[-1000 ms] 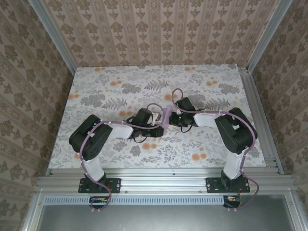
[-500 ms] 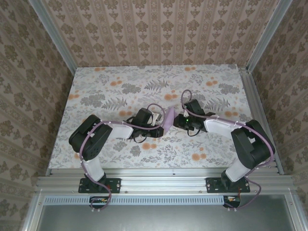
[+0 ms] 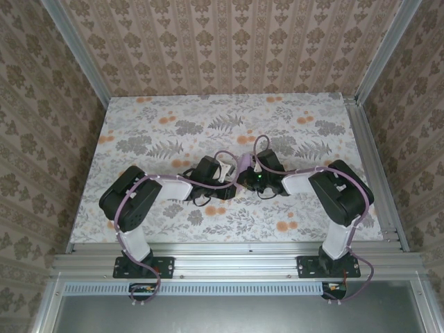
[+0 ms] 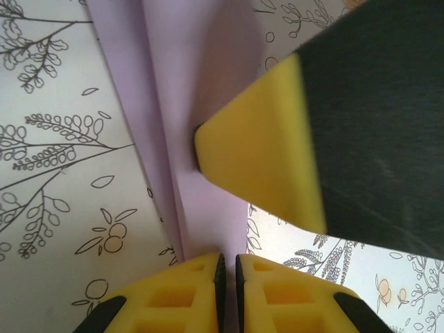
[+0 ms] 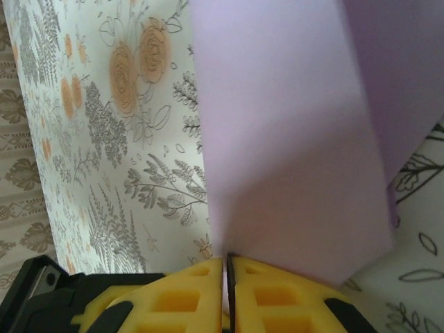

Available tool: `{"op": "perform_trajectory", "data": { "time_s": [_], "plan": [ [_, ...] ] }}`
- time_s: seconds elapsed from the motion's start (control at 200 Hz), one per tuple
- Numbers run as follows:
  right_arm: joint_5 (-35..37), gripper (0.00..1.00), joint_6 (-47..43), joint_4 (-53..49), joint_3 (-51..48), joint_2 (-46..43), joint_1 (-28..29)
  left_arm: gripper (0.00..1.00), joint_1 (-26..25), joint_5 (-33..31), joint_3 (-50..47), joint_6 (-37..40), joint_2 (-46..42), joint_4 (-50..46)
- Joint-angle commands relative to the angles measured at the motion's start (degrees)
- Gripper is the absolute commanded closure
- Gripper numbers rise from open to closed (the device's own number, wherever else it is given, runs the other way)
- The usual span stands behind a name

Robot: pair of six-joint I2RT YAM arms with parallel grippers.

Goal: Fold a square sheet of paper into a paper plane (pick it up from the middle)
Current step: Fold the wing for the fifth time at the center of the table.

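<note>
While the left gripper [image 4: 227, 267] pinches the lavender sheet [image 4: 208, 69] from 9 o'clock and the right gripper [image 5: 226, 267] from 3 o'clock, mid-table, I risk tearing it or skewing the crease if either arm pulls.

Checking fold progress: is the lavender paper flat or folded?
Folded. The lavender paper shows lengthwise creases and overlapping layers in the left wrist view. The left gripper and right gripper are both shut on it.

No writing can be read: the thin lavender folded paper [image 5: 291, 152] is plain, and the floral-patterned tablecloth [image 5: 104, 139] bears only printed flowers.
</note>
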Motion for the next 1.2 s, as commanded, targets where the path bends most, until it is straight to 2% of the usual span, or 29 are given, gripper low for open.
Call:
{"op": "perform_trajectory", "data": {
  "time_s": [0.0,0.185,0.47,0.755,0.895,1.04,1.195],
  "plan": [
    [-1.15,0.87,2.17,3.44,1.74,2.15,0.27,0.84,-0.39,-4.13,-1.85,2.45,3.54,-8.15],
    [2.53,0.88,1.65,-0.22,3.86,3.67,0.25,0.84,-0.39,-4.58,-1.93,3.22,3.92,-8.78],
    [10.71,0.9,-1.41,-11.63,6.58,4.25,-0.39,0.84,-0.43,-5.24,-3.48,4.14,3.73,-9.79],
    [-0.88,0.91,4.33,1.98,2.1,-0.8,-0.63,0.84,-0.23,-5.31,-4.09,4.85,3.24,-10.05],
    [-2.42,0.92,8.33,6.39,0.9,-1.36,0.23,0.84,-0.17,-4.94,-4.14,5.23,3.08,-9.81],
    [-3.34,0.92,10.49,10.41,2.0,2.41,0.76,0.84,-0.09,-4.25,-4.31,5.46,2.8,-9.79],
    [-1.95,0.93,7.98,6.08,4.15,4.85,0.69,0.84,-0.11,-4.48,-5.02,5.7,2.08,-10.06]
  ]
}}
